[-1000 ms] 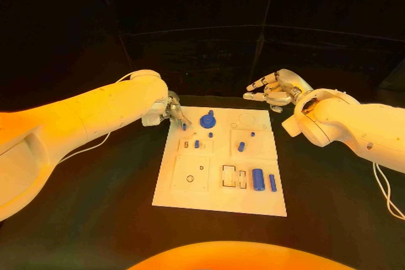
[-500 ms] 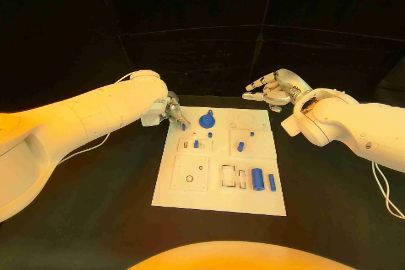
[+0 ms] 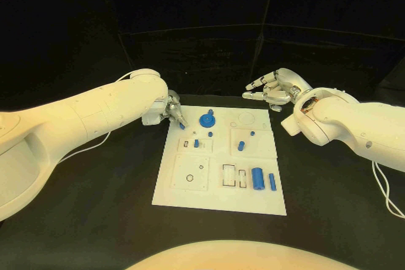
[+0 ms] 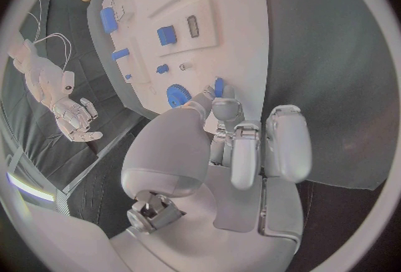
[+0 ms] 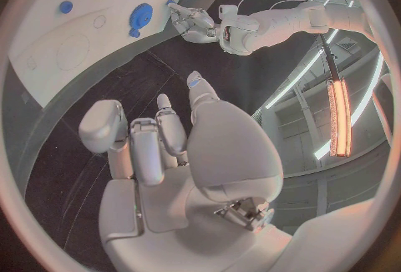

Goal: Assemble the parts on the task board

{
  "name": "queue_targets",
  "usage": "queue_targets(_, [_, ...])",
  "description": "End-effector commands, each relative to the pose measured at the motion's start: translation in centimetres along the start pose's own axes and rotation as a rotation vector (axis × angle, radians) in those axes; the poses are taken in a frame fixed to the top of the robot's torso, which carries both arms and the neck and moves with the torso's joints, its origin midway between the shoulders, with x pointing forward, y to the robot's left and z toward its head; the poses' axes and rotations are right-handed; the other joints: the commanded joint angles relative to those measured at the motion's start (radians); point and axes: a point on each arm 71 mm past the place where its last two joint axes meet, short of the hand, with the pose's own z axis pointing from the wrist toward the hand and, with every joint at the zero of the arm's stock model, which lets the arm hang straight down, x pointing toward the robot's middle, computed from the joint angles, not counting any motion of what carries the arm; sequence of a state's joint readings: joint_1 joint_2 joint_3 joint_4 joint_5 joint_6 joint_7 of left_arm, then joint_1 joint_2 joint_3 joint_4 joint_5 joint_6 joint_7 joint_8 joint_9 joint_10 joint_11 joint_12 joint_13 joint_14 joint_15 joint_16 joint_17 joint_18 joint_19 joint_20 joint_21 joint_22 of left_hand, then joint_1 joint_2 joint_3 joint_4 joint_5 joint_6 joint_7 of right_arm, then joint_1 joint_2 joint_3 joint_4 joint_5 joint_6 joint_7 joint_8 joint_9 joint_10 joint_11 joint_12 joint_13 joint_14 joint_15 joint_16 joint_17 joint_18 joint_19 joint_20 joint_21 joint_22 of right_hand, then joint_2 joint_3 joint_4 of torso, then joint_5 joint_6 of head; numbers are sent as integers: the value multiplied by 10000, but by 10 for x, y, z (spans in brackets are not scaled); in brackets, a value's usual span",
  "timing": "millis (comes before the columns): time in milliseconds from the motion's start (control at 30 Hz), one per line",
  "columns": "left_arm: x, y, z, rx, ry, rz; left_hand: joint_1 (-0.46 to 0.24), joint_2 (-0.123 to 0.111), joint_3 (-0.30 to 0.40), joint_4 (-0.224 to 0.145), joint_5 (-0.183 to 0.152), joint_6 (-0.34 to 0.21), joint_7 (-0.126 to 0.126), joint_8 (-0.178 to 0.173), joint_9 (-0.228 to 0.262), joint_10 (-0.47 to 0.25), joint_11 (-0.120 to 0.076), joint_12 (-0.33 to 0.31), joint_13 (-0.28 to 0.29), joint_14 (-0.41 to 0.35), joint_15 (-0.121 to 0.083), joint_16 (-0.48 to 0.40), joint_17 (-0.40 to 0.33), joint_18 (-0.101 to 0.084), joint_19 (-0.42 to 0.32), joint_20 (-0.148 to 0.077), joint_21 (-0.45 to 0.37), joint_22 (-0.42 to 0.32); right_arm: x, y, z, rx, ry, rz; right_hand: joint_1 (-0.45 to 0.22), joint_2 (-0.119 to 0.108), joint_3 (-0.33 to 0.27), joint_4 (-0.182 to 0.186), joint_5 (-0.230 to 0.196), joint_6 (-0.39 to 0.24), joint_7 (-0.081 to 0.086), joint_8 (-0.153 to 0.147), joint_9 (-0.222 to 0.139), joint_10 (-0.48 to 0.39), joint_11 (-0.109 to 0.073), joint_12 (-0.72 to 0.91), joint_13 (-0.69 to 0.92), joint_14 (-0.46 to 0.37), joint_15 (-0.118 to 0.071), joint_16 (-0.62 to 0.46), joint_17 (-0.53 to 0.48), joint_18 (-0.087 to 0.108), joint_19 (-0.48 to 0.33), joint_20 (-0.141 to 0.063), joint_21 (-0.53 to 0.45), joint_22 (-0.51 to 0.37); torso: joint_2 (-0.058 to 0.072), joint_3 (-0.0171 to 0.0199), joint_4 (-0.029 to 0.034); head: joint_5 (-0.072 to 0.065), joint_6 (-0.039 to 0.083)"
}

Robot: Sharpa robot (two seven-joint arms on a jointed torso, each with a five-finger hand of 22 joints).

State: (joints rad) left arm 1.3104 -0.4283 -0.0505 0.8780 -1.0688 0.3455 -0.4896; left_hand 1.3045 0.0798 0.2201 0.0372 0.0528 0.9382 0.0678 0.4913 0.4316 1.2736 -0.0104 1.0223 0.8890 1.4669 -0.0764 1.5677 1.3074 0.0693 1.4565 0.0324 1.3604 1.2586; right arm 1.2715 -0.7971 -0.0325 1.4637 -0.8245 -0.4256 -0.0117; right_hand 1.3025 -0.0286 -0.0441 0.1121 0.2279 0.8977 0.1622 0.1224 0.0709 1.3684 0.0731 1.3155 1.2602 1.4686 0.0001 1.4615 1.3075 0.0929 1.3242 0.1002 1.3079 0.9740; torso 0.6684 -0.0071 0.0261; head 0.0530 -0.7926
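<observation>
Your left hand [image 3: 171, 110] sits at the far left corner of the task board [image 3: 192, 195], and it pinches a small blue peg [image 3: 182, 125] between its fingertips [image 4: 224, 109], just over the board's edge; the wrist view shows the peg [image 4: 219, 86] poking out beyond the fingers with the white plate right behind it. Your right hand [image 3: 271, 88] hangs above the tabletop [image 3: 101, 194] just past the board's far right corner, fingers spread apart and holding nothing. On the board you see a round blue gear-like part [image 3: 206, 119] near the far edge, close to your left hand, a short blue pin [image 3: 196, 143] and another blue piece [image 3: 242, 146] in the middle row, and two blue cylinders [image 3: 258, 178] lying side by side near the right edge on the near half. Whether the peg touches the board you cannot tell.
</observation>
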Motion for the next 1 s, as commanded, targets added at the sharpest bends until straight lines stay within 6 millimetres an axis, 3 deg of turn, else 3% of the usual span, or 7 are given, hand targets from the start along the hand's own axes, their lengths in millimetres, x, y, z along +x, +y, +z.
queue_targets(33, [1, -2, 0, 317, 74, -193, -225, -151, 1368, -713, 47, 58, -57, 160, 48, 84, -77, -53, -54, 1039, 16, 31, 2634, -10, 25, -8, -48, -6, 0, 2, 0, -106, 71, -23, -17, 58, -67, 13, 37, 4, -19, 36, -13, -37, -13, -24, 16, 471, -77, -60, 31, 172, -49, -31, -68, -16, -9, -3, 1, 5, -6])
queue_targets(167, [1, -1, -2, 461, 58, -431, -784, -473, 2361, -907, 54, 4, -112, 413, 225, 153, -91, -29, -67, 1039, -6, 31, 2634, -6, 27, -17, -68, -1, 0, 2, 0, -100, 72, -26, -17, 58, -67, 13, 37, 4, -19, 36, -13, -37, -13, -24, 16, 471, -77, -60, 31, 172, -49, -31, -68, -16, -7, -1, 6, -12, -8])
queue_targets(300, [3, 0, -6, 624, 59, -709, -1033, -572, 2807, -966, 32, -14, -131, 607, 386, 170, -102, -29, -90, 1039, -18, 31, 2634, -1, 17, -23, -104, -32, 0, 1, 0, -93, 68, -28, -17, 58, -67, 13, 37, 4, -19, 36, -13, -37, -13, -24, 16, 471, -77, -60, 31, 172, -49, -31, -68, -16, -12, 8, 11, -9, -13])
queue_targets(567, [8, 4, -20, 919, -225, -966, -1275, -678, 3081, -963, 25, -33, -158, 788, 543, 204, -115, -10, -96, 1039, -35, 31, 2634, -2, 24, -31, -112, -26, -2, 0, 0, -64, 60, -37, -14, 63, -69, 12, 41, 4, -20, 38, -13, -41, -14, -31, 9, 471, -77, -63, 25, 173, -49, -31, -71, -20, -26, 20, 46, 15, -22])
queue_targets(733, [13, 3, -30, 1223, -576, -1127, -1315, -743, 3156, -988, 23, -43, -178, 849, 596, 225, -131, 6, -89, 1039, -44, 31, 2634, -12, 44, -37, -81, 22, -2, 0, 0, -59, 72, -39, -16, 64, -72, 12, 43, 4, -20, 39, -13, -42, -14, -32, 7, 467, -78, -71, 8, 172, -48, -32, -71, -19, -12, 17, 5, 79, -22])
queue_targets(1000, [26, 8, -42, 1530, -1208, -1160, -1374, -818, 3253, -994, 22, -39, -203, 953, 678, 277, -152, 48, -64, 1039, -59, 31, 2634, -28, 82, -50, -25, 105, -3, -1, 0, -29, 60, -51, -16, 64, -72, 12, 43, 4, -20, 39, -13, -42, -14, -32, 7, 467, -78, -71, 8, 172, -48, -32, -71, -19, -24, 14, 34, 80, -47])
